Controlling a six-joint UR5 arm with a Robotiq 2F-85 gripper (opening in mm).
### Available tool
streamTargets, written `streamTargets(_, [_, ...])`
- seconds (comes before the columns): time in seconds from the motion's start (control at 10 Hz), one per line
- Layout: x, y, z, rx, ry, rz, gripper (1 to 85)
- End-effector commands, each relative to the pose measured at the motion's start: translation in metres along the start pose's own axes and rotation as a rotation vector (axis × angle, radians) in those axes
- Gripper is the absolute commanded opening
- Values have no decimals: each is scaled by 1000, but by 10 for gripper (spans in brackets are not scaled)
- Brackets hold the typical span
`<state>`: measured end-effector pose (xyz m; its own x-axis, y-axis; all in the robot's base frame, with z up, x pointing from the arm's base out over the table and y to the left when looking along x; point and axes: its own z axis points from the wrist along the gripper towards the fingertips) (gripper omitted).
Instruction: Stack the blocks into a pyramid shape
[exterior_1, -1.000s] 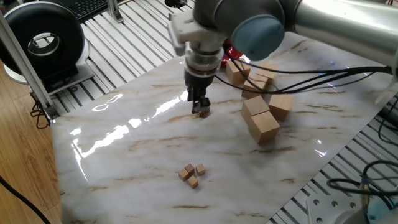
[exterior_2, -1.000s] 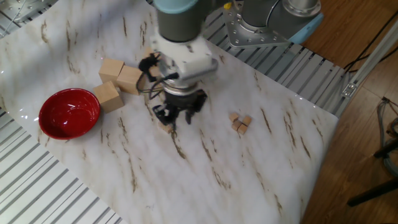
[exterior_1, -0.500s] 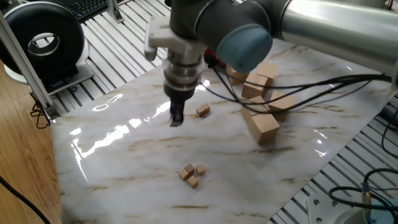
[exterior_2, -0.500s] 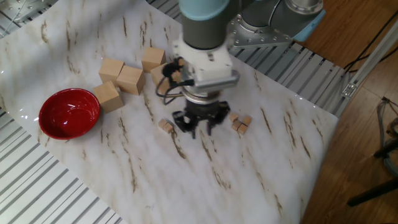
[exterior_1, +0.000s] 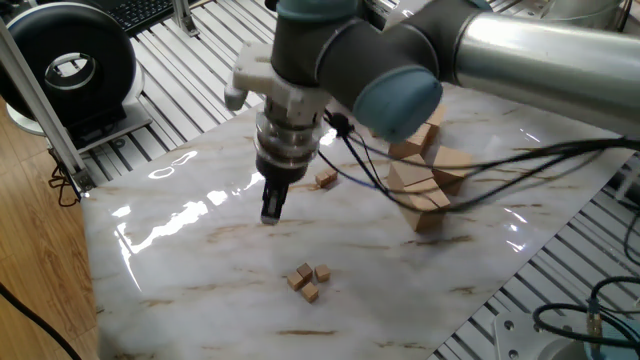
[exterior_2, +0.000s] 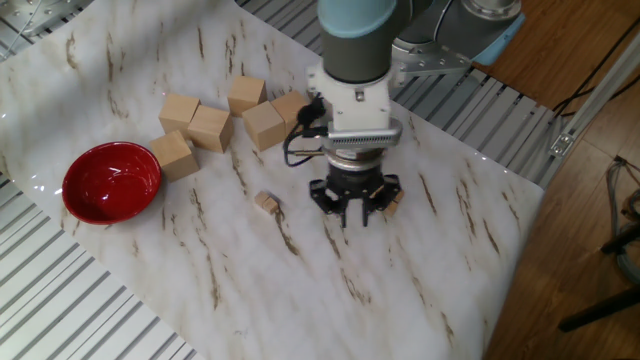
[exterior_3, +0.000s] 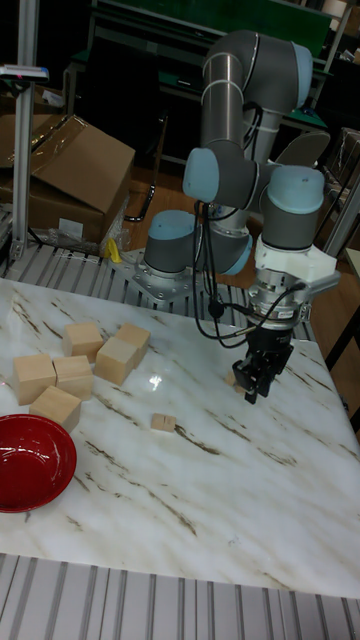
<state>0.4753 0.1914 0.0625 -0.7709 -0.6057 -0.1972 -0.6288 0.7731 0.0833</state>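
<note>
Two tiny tan cubes lie side by side on the marble table (exterior_1: 200, 300); they also show as the lone pair (exterior_2: 265, 203) and the lone pair (exterior_3: 163, 423). Four more tiny cubes (exterior_1: 310, 280) sit close together, flat on the table, with no pyramid shape standing. My gripper (exterior_1: 271, 214) hangs low between the lone pair and the group, touching neither. Its fingers look partly open with nothing between them. In the other fixed view my gripper (exterior_2: 354, 217) covers most of the group (exterior_2: 394, 202), as does my gripper (exterior_3: 254, 389) in the tall view.
Several large pale wooden blocks (exterior_2: 215, 122) lie together at the far side, also seen as large blocks (exterior_1: 425, 180). A red bowl (exterior_2: 112, 182) stands near the table's edge. Cables hang from the arm over the large blocks.
My gripper has left the lone pair, which stays where it was, and has travelled across the table toward the group of four cubes.
</note>
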Motion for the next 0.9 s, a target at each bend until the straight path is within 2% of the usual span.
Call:
streamTargets(0.0, [18,22,6,-16,-18,65,337])
streamTargets(0.1, [30,18,5,9,15,42,337])
streamTargets(0.3, [46,14,1,16,36,-1,333])
streamTargets(0.5, [65,7,1,51,90,-129,347])
streamTargets(0.6, [68,8,5,70,96,-176,363])
streamTargets(0.7, [68,10,8,75,100,-204,367])
streamTargets(0.8, [63,16,9,53,79,-209,350])
